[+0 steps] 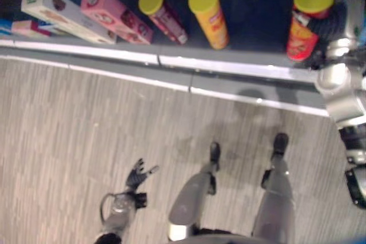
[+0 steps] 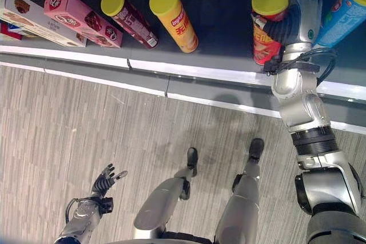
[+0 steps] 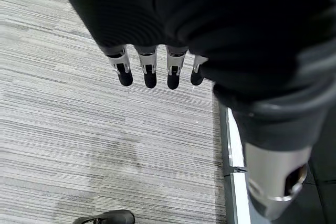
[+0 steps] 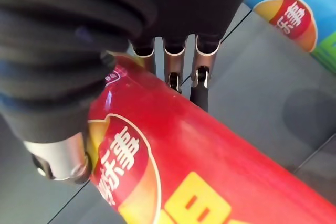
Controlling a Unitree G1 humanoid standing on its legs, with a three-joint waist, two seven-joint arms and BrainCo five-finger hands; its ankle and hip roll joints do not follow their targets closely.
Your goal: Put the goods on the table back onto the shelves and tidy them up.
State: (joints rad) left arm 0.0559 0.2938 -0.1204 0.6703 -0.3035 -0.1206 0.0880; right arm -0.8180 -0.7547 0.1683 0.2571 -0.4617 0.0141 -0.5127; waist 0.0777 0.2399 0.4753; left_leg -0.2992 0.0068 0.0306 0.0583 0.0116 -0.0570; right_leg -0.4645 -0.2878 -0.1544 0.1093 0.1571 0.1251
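Note:
A red can with a yellow lid [image 2: 264, 39] stands on the dark shelf [image 2: 223, 55], towards its right end. My right hand [image 2: 302, 16] reaches up to it, fingers curled round one side and the thumb on the other. In the right wrist view the red can [image 4: 199, 171] lies against the palm, with the fingers [image 4: 200, 80] reaching across behind it. My left hand [image 2: 106, 180] hangs low over the floor at the lower left, its fingers [image 3: 149, 72] straight and holding nothing.
On the same shelf stand an orange can [image 2: 174, 18], a dark red can [image 2: 128, 18], a pink box [image 2: 80, 18] and a white box [image 2: 34, 15] to the left. A blue can [image 2: 343, 15] stands just right of the red one. A white strip [image 2: 171, 68] edges the shelf above grey striped floor [image 2: 86, 124].

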